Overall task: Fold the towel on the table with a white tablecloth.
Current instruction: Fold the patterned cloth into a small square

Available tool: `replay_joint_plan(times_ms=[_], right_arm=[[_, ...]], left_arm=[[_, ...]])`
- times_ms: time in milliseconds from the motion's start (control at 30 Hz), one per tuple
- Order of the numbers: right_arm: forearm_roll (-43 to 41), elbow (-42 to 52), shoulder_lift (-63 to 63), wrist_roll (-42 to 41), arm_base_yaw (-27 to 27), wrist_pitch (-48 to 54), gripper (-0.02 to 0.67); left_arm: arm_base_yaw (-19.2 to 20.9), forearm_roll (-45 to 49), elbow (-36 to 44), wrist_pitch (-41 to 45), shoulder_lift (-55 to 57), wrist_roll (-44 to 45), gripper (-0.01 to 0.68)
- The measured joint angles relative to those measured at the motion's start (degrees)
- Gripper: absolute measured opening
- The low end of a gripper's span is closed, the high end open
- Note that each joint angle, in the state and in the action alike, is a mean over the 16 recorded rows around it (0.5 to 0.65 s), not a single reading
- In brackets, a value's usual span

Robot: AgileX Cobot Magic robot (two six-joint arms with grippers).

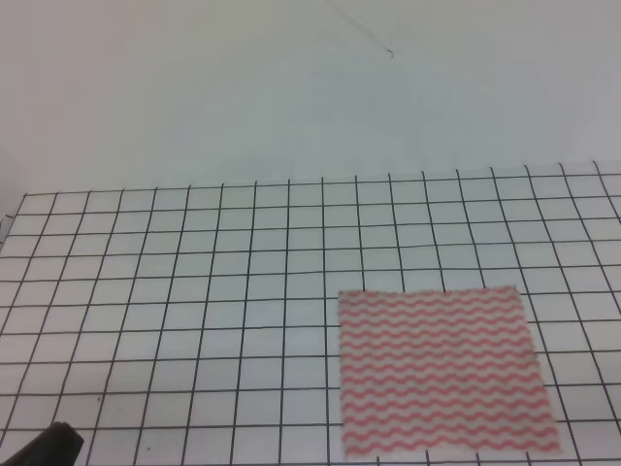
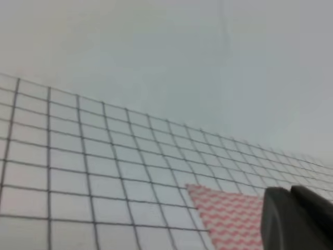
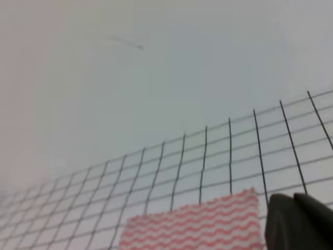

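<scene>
Right now your towel (image 1: 446, 371) lies flat and unfolded on the white tablecloth (image 1: 194, 291), right of centre, ready for folding, though neither gripper's jaw state is discernible.

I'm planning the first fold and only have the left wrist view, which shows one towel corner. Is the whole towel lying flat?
Observer: Yes. In the high view the towel lies spread flat on the white tablecloth.
Operator: Where on the table?
Observer: Right of the middle, near the view's bottom edge.
Operator: Anything over it?
Observer: No. Only a dark part, likely the left arm, shows at the lower left, apart from the towel.
</scene>
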Motion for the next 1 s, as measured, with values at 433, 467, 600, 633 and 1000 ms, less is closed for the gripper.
replay_joint_plan(times_ms=[433,467,600,633,1000], right_arm=[[1.80,-15.01,4.54,-10.03,0.00,9.78,-0.003],[1.77,-16.72,5.69,-11.05,0.00,11.51,-0.003],[1.63,-23.07,11.80,-14.54,0.00,19.02,-0.003],[1.59,-24.50,13.69,-15.38,0.00,20.90,-0.002],[3.80,-35.41,38.44,-23.36,0.00,34.88,0.038]], left_arm=[[0.00,-3.50,-10.66,9.11,5.20,9.43,-0.001],[0.00,-1.90,-12.08,9.59,6.32,8.33,-0.001],[0.00,4.42,-17.85,11.19,11.61,3.93,-0.001],[0.00,5.86,-19.10,11.73,13.10,3.14,-0.001],[0.00,10.89,-26.08,18.69,28.01,3.69,0.075]])
